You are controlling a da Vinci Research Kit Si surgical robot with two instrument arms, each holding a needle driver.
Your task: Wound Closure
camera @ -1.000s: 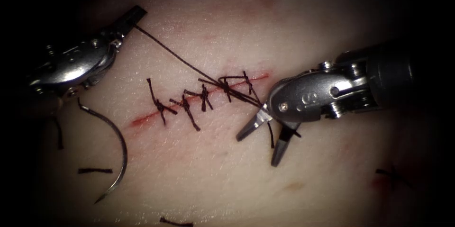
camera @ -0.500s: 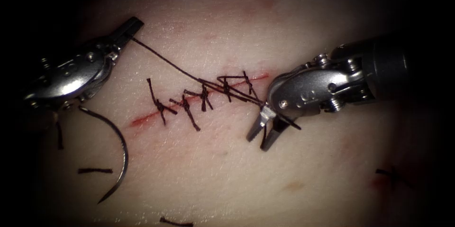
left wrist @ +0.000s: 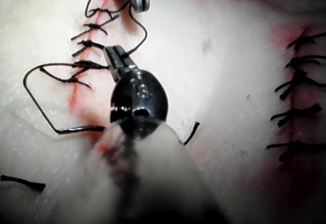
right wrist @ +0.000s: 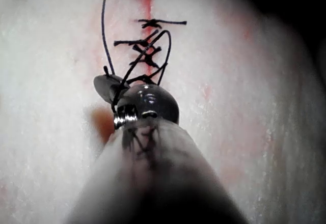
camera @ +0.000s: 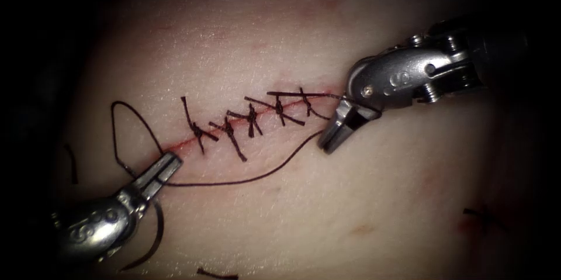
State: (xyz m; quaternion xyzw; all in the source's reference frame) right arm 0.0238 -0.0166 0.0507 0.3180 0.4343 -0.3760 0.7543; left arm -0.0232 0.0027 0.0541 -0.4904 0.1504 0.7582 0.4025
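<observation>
L hand clamped on thread nr cut's left end; R hand closed on thread. Needle loose on tissue, likely parked for knot-tying.

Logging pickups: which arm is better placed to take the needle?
Likely left: left tool, shut on thread, is beside the needle lying on tissue; right tool holds thread at cut's right end.

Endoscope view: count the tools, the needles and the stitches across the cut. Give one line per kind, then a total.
Tools: 2, the left tool and the right tool, each shut on the thread.
Needles: 1, the needle, lying free on the tissue left of the cut, held by neither tool.
Stitches: 5.
Total: 8.
</observation>
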